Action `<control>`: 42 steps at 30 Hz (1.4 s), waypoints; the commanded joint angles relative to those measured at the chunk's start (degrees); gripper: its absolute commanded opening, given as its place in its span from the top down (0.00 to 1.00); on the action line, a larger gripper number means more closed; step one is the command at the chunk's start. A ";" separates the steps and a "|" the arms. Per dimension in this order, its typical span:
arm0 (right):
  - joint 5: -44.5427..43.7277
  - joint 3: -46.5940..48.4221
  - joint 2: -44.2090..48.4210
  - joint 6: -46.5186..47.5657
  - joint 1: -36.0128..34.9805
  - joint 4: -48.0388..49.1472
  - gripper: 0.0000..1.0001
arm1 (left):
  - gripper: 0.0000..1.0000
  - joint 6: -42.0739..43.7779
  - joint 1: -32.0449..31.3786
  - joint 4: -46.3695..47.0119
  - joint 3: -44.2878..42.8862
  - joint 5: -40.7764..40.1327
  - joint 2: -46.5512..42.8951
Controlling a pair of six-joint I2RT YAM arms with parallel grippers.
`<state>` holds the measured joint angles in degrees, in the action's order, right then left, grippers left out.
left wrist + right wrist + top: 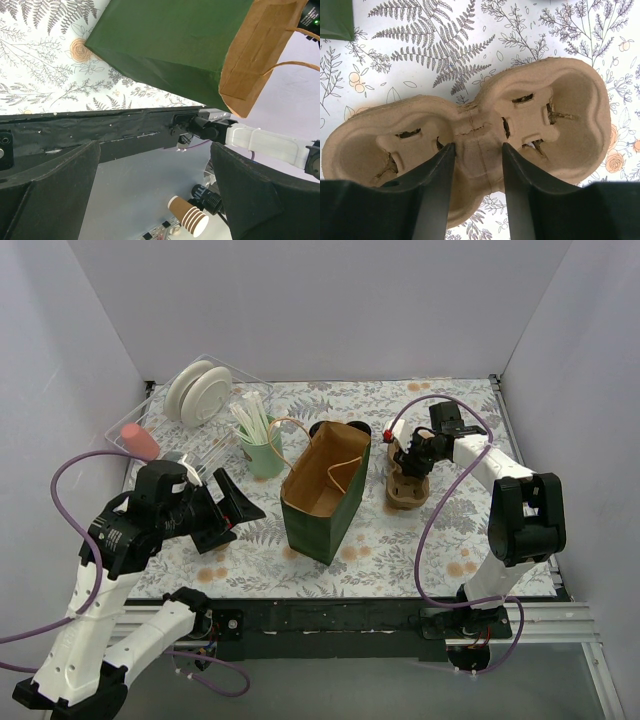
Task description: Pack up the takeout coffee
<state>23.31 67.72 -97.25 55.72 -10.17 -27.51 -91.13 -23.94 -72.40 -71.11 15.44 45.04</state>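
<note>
The takeout coffee shows only as two black round lids (336, 428) just behind the far rim of the paper bag (322, 492); its cup bodies are hidden. The bag is green outside and kraft inside, and stands open mid-table; it also shows in the left wrist view (170, 45). My right gripper (412, 462) is shut on the middle bridge of the brown moulded-pulp cup carrier (408, 488), right of the bag. In the right wrist view the gripper (478, 146) pinches the carrier (555, 115) between its two empty cup wells. My left gripper (236, 522) is open and empty, left of the bag, also in its wrist view (155, 150).
A mint-green cup of white straws (262, 448) stands left of the bag. A clear tray (235, 375) with white discs (198, 392) and a pink item (140, 440) sits at the back left. A stack of brown lidless paper cups (189, 216) lies off the table's near edge.
</note>
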 commanded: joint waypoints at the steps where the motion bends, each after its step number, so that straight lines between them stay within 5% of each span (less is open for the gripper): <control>1: 0.42 1.71 -0.39 0.26 0.24 0.79 0.57 | 0.07 -0.19 0.13 -0.37 0.45 -0.41 -0.65; 8: 1.21 2.15 0.13 -0.96 0.24 0.52 0.80 | 0.07 -0.27 0.21 -0.20 0.80 -0.68 -1.00; 12: -0.45 3.46 1.01 -4.99 0.24 0.70 0.83 | 0.07 -0.19 0.21 -0.28 0.71 -0.85 -1.27; 26: -6.96 9.80 2.15 -22.41 0.15 -4.92 0.80 | 0.07 -0.10 0.21 2.79 0.89 0.29 -0.74; 34: -5.38 -1.71 8.04 -10.38 0.07 3.49 0.53 | 0.07 0.43 0.21 1.57 -0.08 0.38 -0.30; 42: -3.01 0.30 3.30 -5.63 0.24 3.16 0.48 | 0.07 0.34 0.21 0.68 1.41 0.29 -1.00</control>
<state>18.11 65.76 -92.03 46.92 -10.13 -27.14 -91.09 -23.94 -70.78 -70.30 15.44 44.58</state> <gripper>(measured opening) 0.516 0.932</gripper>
